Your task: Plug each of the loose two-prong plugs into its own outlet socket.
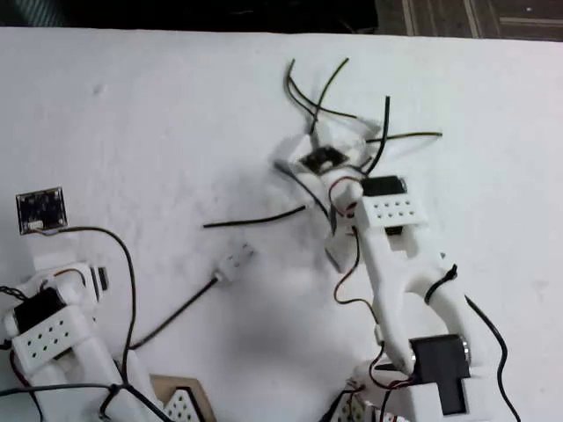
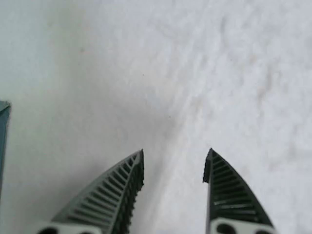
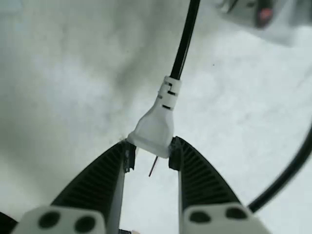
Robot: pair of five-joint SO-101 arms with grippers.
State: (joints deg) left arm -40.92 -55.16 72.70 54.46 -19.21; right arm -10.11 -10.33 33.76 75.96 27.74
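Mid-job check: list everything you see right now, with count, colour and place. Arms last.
held plug: one, white with a black cable, clamped in the right gripper, one prong showing
outlet socket: one, white with a black cable, lying mid-table
black cables: several, black, mostly at the table's far centre
pale block: one, grey-white with a red spot, beyond the held plug; cannot tell what it is
brown board: one, brown, at the near edge beside the left arm
table cover: one, white
left gripper: open, over bare cover
right gripper: shut on the held plug
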